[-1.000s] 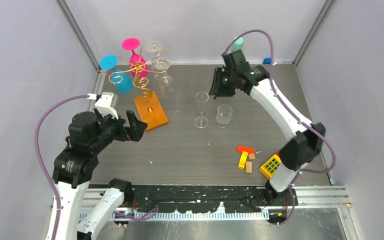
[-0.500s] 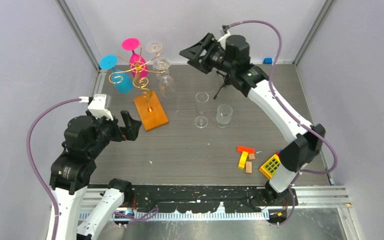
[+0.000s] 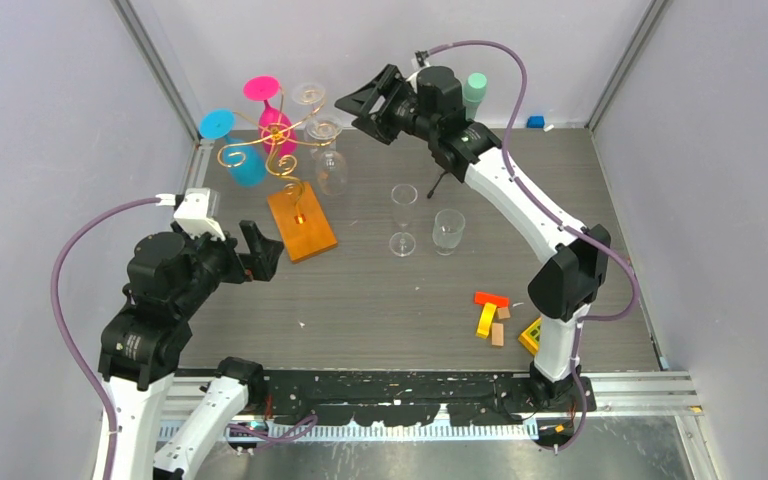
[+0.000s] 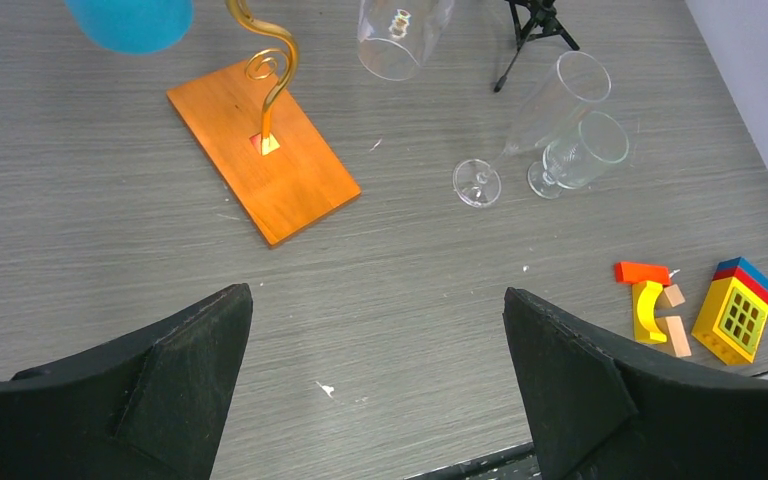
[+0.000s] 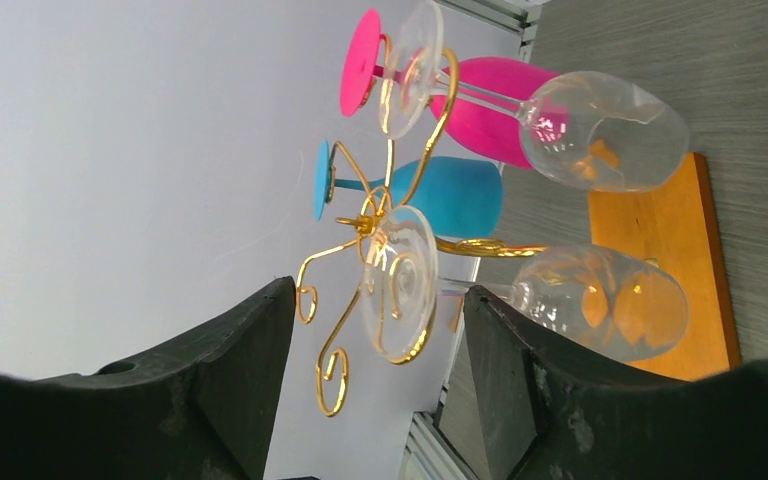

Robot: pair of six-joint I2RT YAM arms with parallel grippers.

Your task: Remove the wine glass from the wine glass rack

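Note:
The wine glass rack [image 3: 278, 140], gold wire on an orange base [image 3: 302, 222], stands at the back left. A blue glass [image 3: 245, 165], a pink glass [image 3: 275, 125] and two clear wine glasses hang upside down from it. My right gripper [image 3: 355, 100] hovers open just right of the rack top. In the right wrist view the foot of the nearer clear wine glass [image 5: 397, 283] shows beyond the gap of the right gripper [image 5: 378, 300], not touched. My left gripper [image 3: 265, 250] is open and empty, raised beside the base [image 4: 260, 150].
A clear wine glass [image 3: 401, 215] and a tumbler [image 3: 448, 230] stand mid-table. A black tripod [image 3: 440, 180] with a mint cylinder [image 3: 475, 88] is under the right arm. Coloured blocks [image 3: 492, 315] lie front right. Walls close in behind the rack.
My right arm has swung up and left from above the mid-table glasses to the rack's top, its jaws spreading wider. The left arm has drawn back slightly.

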